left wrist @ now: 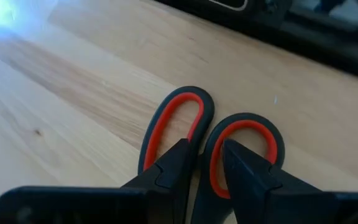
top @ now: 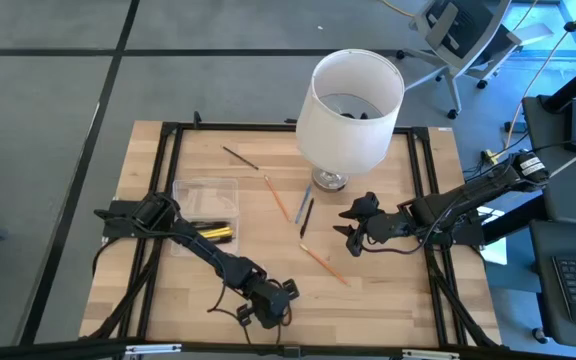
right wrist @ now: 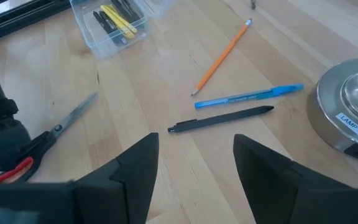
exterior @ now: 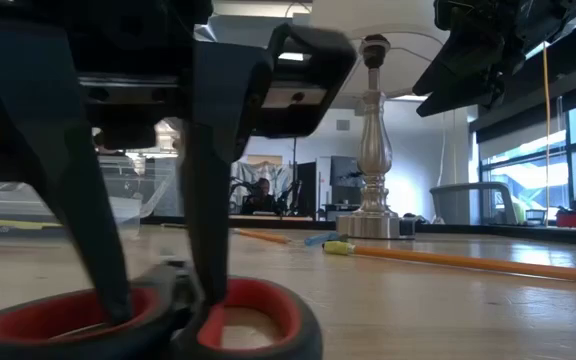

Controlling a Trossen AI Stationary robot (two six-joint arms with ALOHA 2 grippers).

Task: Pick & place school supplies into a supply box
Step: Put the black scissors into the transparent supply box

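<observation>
Scissors (left wrist: pixel 211 134), red-lined black loops, lie flat on the light wood surface (top: pixel 388 290) near its front edge; left pincer (left wrist: pixel 204 155) straddles the handle bridge, fingers half-closed. Right pincer (right wrist: pixel 194 165) spread, hovering mid-surface. Office room behind

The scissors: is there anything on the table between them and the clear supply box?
Nothing visible blocks the way. The scissors lie under the left gripper at the table's near edge; only bare wood and the left arm itself separate them from the supply box.
</observation>
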